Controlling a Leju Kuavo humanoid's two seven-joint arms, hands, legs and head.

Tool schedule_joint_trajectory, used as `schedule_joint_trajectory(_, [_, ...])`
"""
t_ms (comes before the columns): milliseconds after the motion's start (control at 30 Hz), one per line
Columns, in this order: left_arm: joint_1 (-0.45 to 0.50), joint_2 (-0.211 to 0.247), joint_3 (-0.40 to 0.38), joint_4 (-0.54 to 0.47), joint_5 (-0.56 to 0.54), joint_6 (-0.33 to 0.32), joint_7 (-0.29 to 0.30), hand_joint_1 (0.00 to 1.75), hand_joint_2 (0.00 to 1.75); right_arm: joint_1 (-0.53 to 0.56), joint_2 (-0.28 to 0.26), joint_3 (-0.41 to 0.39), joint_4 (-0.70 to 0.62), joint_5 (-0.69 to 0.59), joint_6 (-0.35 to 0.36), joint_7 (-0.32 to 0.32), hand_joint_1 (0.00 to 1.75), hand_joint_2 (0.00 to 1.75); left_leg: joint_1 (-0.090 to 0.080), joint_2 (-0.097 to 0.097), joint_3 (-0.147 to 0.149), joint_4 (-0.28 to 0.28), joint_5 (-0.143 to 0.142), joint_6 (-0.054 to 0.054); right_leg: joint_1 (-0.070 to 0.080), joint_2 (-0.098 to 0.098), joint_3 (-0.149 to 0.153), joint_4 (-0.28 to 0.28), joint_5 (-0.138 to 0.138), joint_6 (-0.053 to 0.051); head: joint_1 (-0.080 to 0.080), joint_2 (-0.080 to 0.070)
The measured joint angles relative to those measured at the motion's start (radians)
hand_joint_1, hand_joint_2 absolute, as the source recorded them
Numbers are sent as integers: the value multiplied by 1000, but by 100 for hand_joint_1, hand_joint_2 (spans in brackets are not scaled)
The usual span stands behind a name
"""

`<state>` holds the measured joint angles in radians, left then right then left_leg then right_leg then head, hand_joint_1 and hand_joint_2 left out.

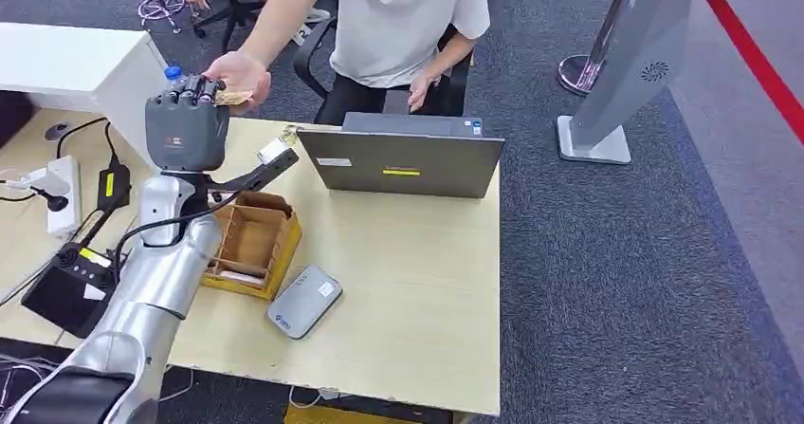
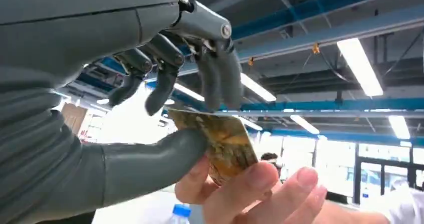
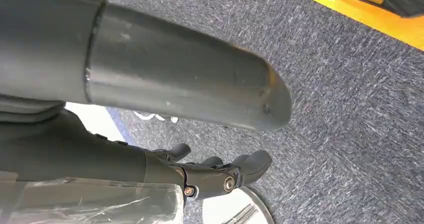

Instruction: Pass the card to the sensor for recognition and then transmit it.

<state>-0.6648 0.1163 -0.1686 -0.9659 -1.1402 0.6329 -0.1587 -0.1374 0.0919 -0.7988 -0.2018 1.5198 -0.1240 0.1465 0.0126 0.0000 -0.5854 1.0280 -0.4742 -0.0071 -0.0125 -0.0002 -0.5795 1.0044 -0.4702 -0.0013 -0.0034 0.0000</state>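
An open laptop (image 1: 410,161) and cardboard box (image 1: 254,244) sit on the desk (image 1: 417,291).

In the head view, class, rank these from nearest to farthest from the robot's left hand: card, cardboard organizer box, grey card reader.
1. Card: pinched in the left hand, a person's hand also on it.
2. Cardboard organizer box: on the table below the hand.
3. Grey card reader: beyond the box, toward the table's near edge.
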Motion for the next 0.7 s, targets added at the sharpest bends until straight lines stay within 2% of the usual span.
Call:
schedule_joint_trajectory(267, [18, 7, 26, 13, 47, -19, -5, 0, 175, 6, 0, 0, 0, -3, -6, -3, 0, 0, 0, 0, 0, 0, 0, 0, 0, 0, 0, 0, 0, 0, 0, 0])
schedule_joint_trajectory(400, [72, 31, 47, -37, 92, -47, -23, 0, 175, 17, 0, -1, 0, -5, -14, -11, 0, 0, 0, 1, -1, 0, 0, -1, 0, 1, 0, 0, 0, 0, 0, 0])
schedule_joint_trajectory(533, [157, 98, 93, -132, 187, -60, -63, 0, 175, 29, 0, -9, 0, -19, -26, -22, 0, 0, 1, 3, -1, -1, -1, -1, 0, 3, -1, 1, -1, 0, 1, 0])
schedule_joint_trajectory(567, [189, 131, 121, -166, 239, -68, -88, 0, 175, 32, -1, -10, 0, -18, -29, -23, 0, 0, 1, 6, 0, -1, -2, -2, 0, 6, -2, 1, -1, -1, 1, 0])
schedule_joint_trajectory(700, [293, 213, 279, -238, 408, -112, -177, 0, 175, 45, -3, -17, 0, -21, -38, -33, 0, 0, 2, 7, 0, -2, -3, -4, 0, 8, -3, 2, -2, -2, 2, 0])
